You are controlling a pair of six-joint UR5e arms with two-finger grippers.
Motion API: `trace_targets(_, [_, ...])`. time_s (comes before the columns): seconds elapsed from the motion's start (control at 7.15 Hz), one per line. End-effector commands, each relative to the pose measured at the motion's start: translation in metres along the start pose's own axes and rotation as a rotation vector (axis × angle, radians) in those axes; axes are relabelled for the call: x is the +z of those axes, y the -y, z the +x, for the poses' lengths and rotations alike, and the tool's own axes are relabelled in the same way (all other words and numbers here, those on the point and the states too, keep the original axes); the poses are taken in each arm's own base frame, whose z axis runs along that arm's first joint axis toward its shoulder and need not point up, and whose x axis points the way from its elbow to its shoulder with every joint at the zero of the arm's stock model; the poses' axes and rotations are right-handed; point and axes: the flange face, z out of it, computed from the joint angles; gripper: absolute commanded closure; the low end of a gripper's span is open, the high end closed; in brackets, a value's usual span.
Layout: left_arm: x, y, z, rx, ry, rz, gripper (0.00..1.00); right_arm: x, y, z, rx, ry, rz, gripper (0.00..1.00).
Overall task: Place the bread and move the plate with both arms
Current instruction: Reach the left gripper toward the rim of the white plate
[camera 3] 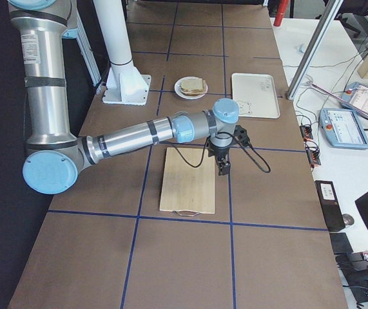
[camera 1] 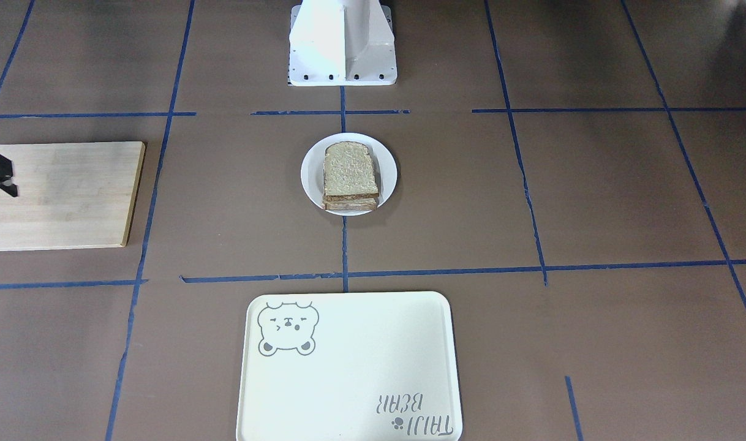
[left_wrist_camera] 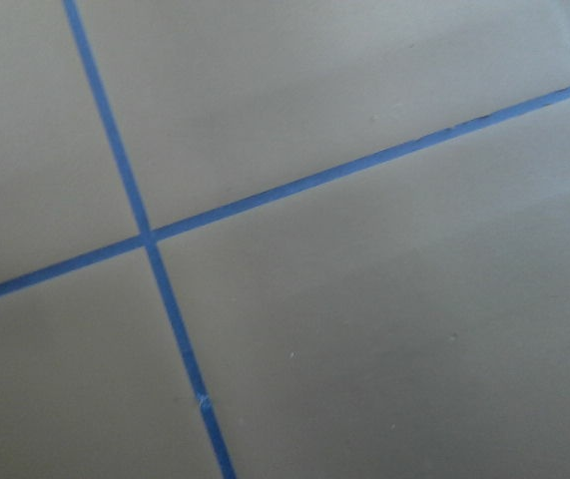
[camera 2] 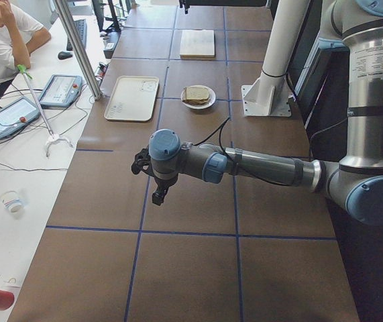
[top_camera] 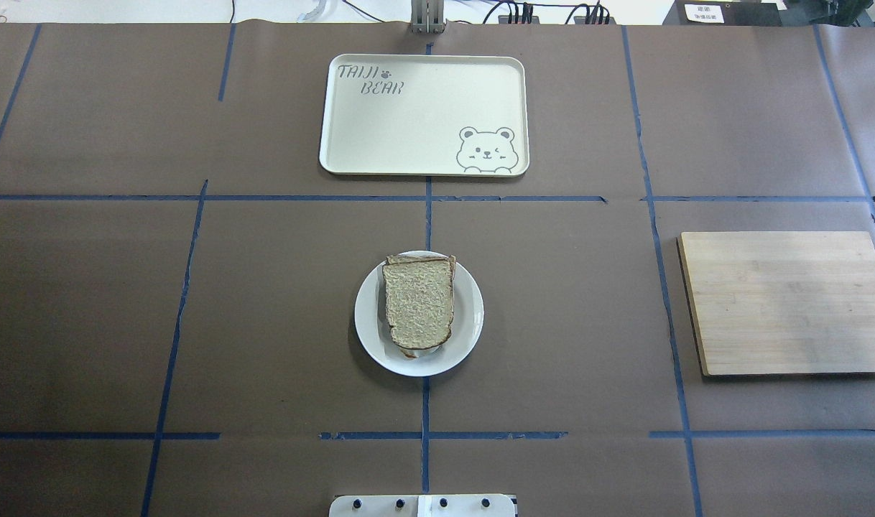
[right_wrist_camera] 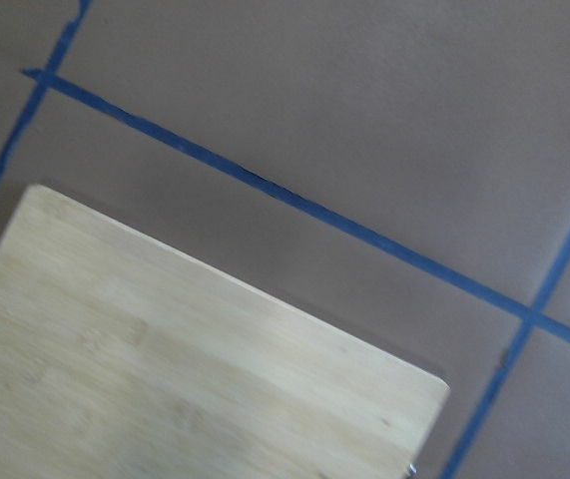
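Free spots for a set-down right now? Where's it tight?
Bare: the tray's whole surface; the table left of the plate; the strip between plate and cutting board. Board top is bare, but the right gripper hangs over it. Plate is taken by the bread.

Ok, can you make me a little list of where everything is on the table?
plate: white, round, middle of the table
bread: lying on the plate
tray: bear picture, beyond the plate
wooden board: on the robot's right
left gripper: above bare table; open or shut unclear
right gripper: above the wooden board; open or shut unclear
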Motion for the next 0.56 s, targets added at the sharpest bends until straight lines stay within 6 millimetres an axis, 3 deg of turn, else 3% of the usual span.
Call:
trace_targets(0.0, [0.020, 0.012, 0.042, -0.094, -0.107, 0.010, 0.00, 0.008, -0.096, 0.055, 0.081, -0.007, -0.036, 0.00])
trace_targets(0.14, [0.034, 0.024, 0.082, -0.208, -0.162, 0.044, 0.00, 0.007, -0.100, 0.056, 0.103, -0.006, -0.035, 0.00])
trace_targets(0.42, [0.085, 0.029, 0.177, -0.382, -0.277, 0.120, 0.00, 0.007, -0.100, 0.055, 0.150, -0.006, -0.034, 0.00])
